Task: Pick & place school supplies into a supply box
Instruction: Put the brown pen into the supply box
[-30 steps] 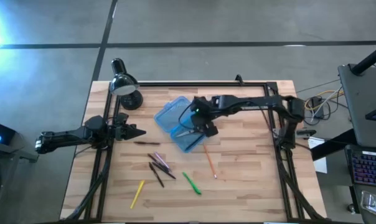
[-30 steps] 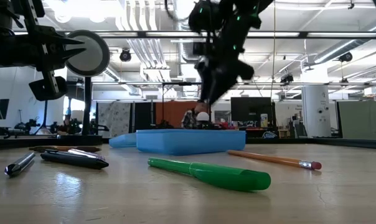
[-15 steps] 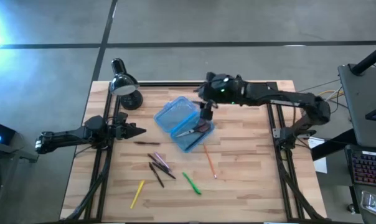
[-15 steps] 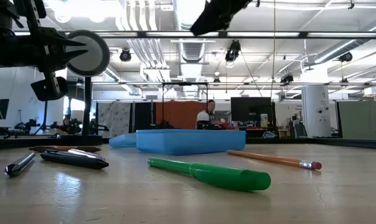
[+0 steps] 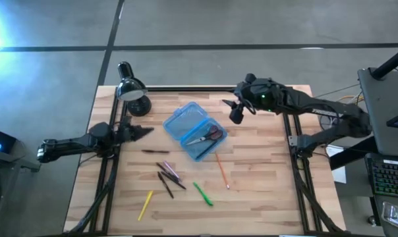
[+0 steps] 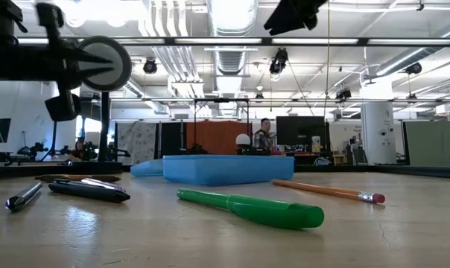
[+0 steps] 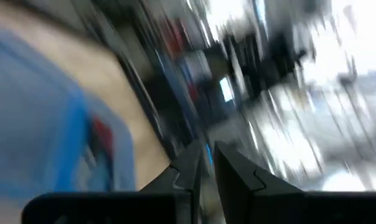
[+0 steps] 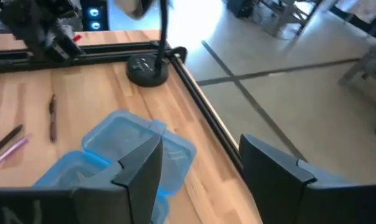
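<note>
The translucent blue supply box (image 5: 189, 128) lies open near the table's middle, and small scissors with red-orange handles (image 5: 209, 136) rest in its right half. On the wood nearer the near edge lie one dark pen (image 5: 151, 151), several dark pens (image 5: 167, 178), a yellow pen (image 5: 145, 205), a green pen (image 5: 202, 194) and an orange pencil (image 5: 221, 170). My right gripper (image 5: 233, 113) hangs open and empty above the table, right of and beyond the box (image 8: 113, 155). My left gripper (image 5: 145, 132) is shut at the left side, pointing toward the box.
A black desk lamp (image 5: 132, 92) stands at the far left corner, its base (image 8: 147, 68) left of the box, about level with its far end. A dark frame rail (image 5: 205, 87) runs along the far edge. Bare wood lies right of the orange pencil (image 6: 325, 190).
My right gripper has risen from just over the box's right half and moved toward the table's right and far edge. The scissors stay lying in the box. My left gripper has turned about its own axis in place.
</note>
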